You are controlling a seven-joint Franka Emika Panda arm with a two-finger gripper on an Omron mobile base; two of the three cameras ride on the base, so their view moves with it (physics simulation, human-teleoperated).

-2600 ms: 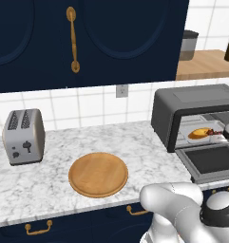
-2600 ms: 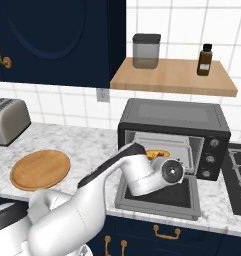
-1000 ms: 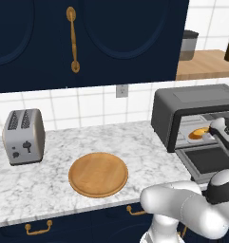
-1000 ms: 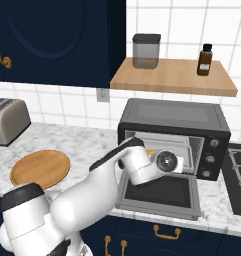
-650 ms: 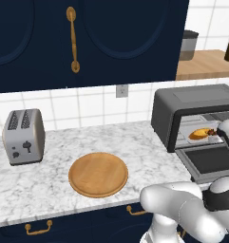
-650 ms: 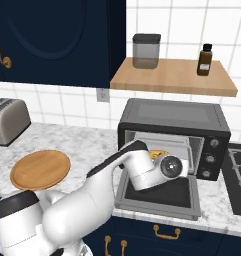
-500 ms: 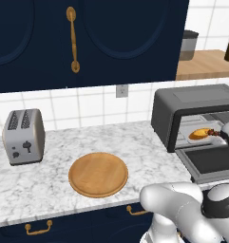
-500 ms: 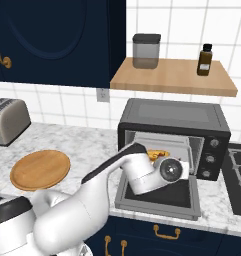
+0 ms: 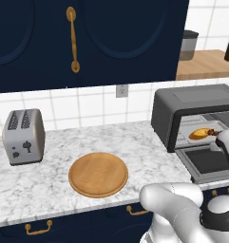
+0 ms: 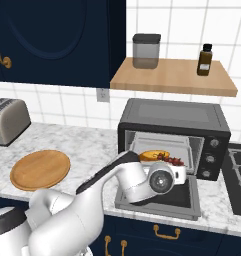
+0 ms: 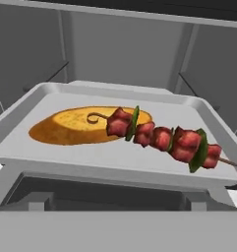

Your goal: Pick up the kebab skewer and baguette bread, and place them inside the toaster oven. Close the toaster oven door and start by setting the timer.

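We see the skewer [image 11: 159,136] and the bread [image 11: 75,125] both lying on the tray [image 11: 198,115] inside the toaster oven [image 10: 172,120], the skewer resting across the bread's near edge. The door [image 10: 177,197] hangs down flat in front of the oven, above the marble surface [image 9: 54,175]. Our pincer [image 10: 179,174] hangs just in front of the opening, over the door, jaws spread wide and holding nothing.

We judge that loading is done and the step in hand is to back out and shut the door. To do it well, we should draw the hand straight back until it clears the door's front edge, so nothing nudges the tray or rolls the skewer. Then we should come in low at the front edge, catch the handle, and swing the door upward along its hinge arc rather than pushing flat. The timer is presumably among the knobs [image 10: 210,158] on the right panel, which come next.

Compared with the picture half a second ago, the hand has drawn back and down, out of the opening; the food, the round board [image 9: 98,173] and the small toaster [image 9: 23,136] have not moved.
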